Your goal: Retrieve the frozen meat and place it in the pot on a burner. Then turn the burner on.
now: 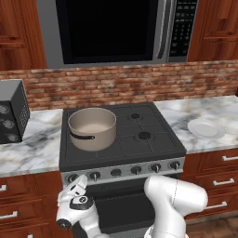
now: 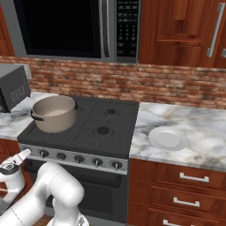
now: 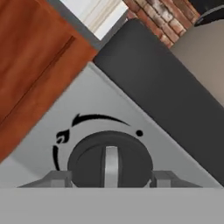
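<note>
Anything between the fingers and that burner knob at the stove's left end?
Nothing visible. In the hand view the knob sits squarely between the two fingers, which flank it on either side with no object in the gap. The pot stands above on the stove.

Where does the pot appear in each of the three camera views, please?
Left base view: the pot stands on the front left burner of the stove, left of centre.
Right base view: it sits in the left part of the picture, again on the front left burner.
Hand view: a beige curved part shows at the upper right edge; it seems to be the pot.
Shared landmark: the brick wall.
</note>
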